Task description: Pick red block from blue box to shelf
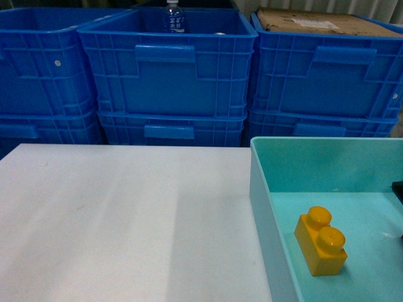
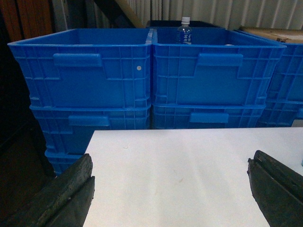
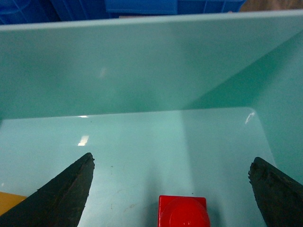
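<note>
1. Inside the blue box (image 3: 142,71), on its floor, the red block (image 3: 183,212) lies between the wide-apart fingers of the right gripper (image 3: 170,189), touching neither; its lower part is cut off by the frame edge.
2. The yellow brick (image 1: 321,241) lies in the same box, well left of the block.
3. The left gripper (image 2: 170,189) is spread wide over the white table (image 2: 180,161), holding nothing.
4. Stacked blue crates (image 1: 167,69) stand behind; one holds a bottle (image 1: 174,17).

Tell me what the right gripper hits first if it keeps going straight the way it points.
Probably the far wall of the blue box. The red block sits low between the open jaws of the right gripper, so it may slip underneath; depth is unclear.
</note>
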Tool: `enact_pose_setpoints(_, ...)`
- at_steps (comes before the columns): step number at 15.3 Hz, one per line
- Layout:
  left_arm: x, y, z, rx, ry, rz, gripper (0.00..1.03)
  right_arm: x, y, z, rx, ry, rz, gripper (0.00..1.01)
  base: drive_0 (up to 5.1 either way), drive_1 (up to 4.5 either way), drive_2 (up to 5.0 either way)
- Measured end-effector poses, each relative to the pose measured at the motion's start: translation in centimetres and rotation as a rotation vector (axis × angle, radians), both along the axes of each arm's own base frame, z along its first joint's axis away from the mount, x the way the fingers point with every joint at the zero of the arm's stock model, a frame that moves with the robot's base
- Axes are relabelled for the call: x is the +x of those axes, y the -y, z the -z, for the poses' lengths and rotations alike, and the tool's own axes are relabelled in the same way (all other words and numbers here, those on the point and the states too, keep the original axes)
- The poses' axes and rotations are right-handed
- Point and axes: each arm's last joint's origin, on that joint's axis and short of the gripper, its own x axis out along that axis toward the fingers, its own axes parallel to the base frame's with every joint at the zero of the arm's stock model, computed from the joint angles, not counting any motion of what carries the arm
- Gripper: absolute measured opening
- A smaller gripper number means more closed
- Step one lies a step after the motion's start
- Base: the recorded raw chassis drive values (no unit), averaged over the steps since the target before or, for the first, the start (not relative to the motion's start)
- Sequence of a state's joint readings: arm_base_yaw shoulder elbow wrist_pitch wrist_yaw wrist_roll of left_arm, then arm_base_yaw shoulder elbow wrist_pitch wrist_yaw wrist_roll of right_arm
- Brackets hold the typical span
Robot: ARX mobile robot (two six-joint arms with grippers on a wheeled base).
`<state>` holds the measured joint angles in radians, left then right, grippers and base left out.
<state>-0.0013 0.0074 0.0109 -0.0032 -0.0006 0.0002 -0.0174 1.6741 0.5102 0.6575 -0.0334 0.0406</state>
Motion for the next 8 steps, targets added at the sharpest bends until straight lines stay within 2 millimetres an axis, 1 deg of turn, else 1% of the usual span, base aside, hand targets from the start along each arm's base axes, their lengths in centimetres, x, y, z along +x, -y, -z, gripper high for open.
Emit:
enact_pose_setpoints(3, 0.0, 0.0, 0.0, 0.0, 0.0, 0.0, 0.98, 0.4, -0.2, 2.2, -0.001, -0.056, 0.034, 0.98, 0.0, 0.0, 0.0)
enact_pose_setpoints(4, 0.0, 0.0, 0.0, 0.0, 0.0, 0.0, 0.98, 0.9, -0.1, 2.7, -0.003, -0.067, 0.041, 0.98, 0.0, 0.0, 0.0)
enact_pose_setpoints(6, 0.0, 0.0, 0.0, 0.0, 0.0, 0.0, 0.98, 1.6, 0.1, 3.2, -0.002, -0.065, 0.048, 0.98, 0.0, 0.0, 0.0)
enact_pose_setpoints(8, 0.0, 0.0, 0.0, 0.0, 0.0, 0.0, 0.98, 1.7, 0.1, 3.5, -0.003, -0.075, 0.052, 0.98, 0.0, 0.0, 0.0)
